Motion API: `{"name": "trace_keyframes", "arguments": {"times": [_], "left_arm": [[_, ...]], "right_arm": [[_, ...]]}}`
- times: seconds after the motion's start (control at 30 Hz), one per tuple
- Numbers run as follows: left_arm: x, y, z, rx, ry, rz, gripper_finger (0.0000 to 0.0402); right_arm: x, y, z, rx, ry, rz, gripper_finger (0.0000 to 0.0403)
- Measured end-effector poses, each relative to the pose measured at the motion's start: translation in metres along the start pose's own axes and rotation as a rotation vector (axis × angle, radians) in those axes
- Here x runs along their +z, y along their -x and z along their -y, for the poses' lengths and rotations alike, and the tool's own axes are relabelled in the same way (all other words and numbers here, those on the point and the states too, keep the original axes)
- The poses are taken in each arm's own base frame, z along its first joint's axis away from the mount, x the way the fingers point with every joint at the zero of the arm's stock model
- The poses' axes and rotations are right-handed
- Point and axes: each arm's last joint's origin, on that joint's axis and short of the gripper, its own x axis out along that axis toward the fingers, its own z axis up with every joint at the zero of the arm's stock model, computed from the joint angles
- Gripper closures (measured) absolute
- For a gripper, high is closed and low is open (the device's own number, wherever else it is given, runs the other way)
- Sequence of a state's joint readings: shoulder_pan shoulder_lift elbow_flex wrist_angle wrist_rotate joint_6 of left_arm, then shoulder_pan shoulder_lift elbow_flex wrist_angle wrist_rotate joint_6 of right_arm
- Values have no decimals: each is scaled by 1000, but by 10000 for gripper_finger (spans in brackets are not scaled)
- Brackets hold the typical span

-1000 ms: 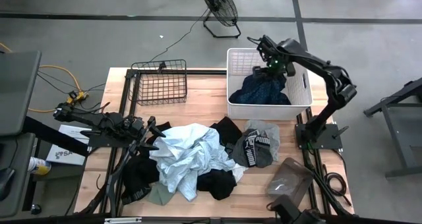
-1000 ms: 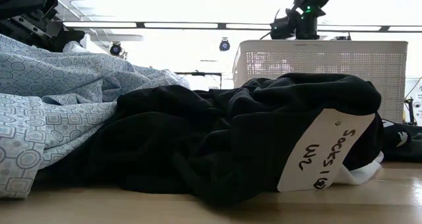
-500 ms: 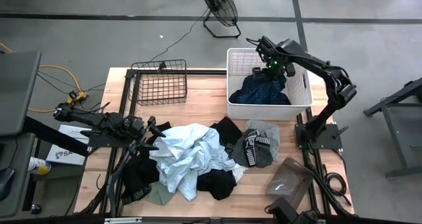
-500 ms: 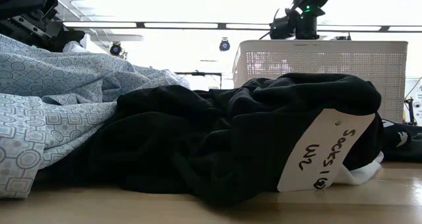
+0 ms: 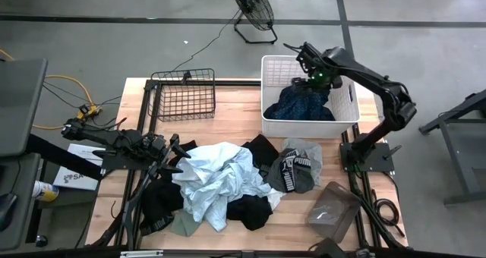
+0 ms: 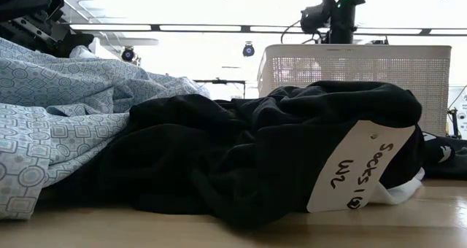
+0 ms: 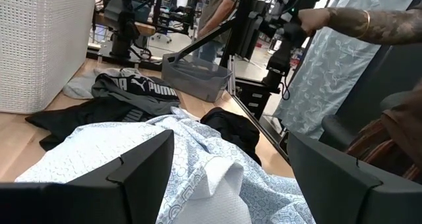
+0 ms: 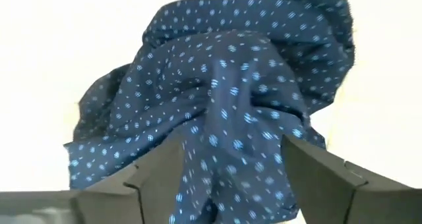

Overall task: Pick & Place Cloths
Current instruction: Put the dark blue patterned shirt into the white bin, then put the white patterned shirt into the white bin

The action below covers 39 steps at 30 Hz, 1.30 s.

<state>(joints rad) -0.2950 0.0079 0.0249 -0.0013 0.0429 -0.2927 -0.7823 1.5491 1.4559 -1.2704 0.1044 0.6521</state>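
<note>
A navy dotted cloth (image 5: 300,105) (image 8: 231,66) lies bunched inside the white laundry basket (image 5: 349,99) at the table's far right. Above it my right gripper (image 5: 307,70) (image 8: 231,141) hangs open, pointing down, fingers apart over the cloth. A pile of cloths lies mid-table: a pale blue patterned shirt (image 5: 216,174) (image 7: 132,151), black pieces (image 5: 250,212) (image 6: 255,153), a grey Puma garment (image 5: 296,167) and a sage green piece (image 5: 182,226). My left gripper (image 5: 176,148) (image 7: 231,138) waits open and level at the pile's left edge.
A black wire basket (image 5: 184,95) stands at the far left of the table. A grey bin (image 5: 332,205) sits at the near right. A paper tag (image 6: 357,168) lies on the black cloth. A fan (image 5: 253,7) stands on the floor beyond. A person's arm (image 7: 369,23) shows past the table's right.
My right gripper has risen above the white basket, away from the navy dotted cloth, which stays lying in the basket.
</note>
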Motion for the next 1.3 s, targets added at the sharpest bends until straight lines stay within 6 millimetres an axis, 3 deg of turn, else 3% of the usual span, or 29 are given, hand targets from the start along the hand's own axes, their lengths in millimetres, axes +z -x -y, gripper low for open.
{"name": "trace_keyframes", "arguments": {"times": [0.2, 0.6, 1.0, 1.13, 1.23, 1.3], "left_arm": [[4, 0, 0, 9, 51, 42, 112], [9, 0, 2, 2, 99, 104, 112], [26, 4, 0, 164, 142, 336, 112], [31, 6, 1, 158, 173, 399, 112], [35, 7, -2, 256, 276, 449, 112], [39, 7, 0, 272, 245, 444, 112]], "right_arm": [[-17, 35, 13, 68, 0, 83, 142], [-71, 101, 41, 220, 27, 261, 144], [-116, 132, 56, 336, 100, 349, 144], [-125, 137, 57, 349, 126, 381, 144], [-129, 138, 54, 356, 157, 388, 144], [-132, 139, 52, 363, 179, 389, 144]]}}
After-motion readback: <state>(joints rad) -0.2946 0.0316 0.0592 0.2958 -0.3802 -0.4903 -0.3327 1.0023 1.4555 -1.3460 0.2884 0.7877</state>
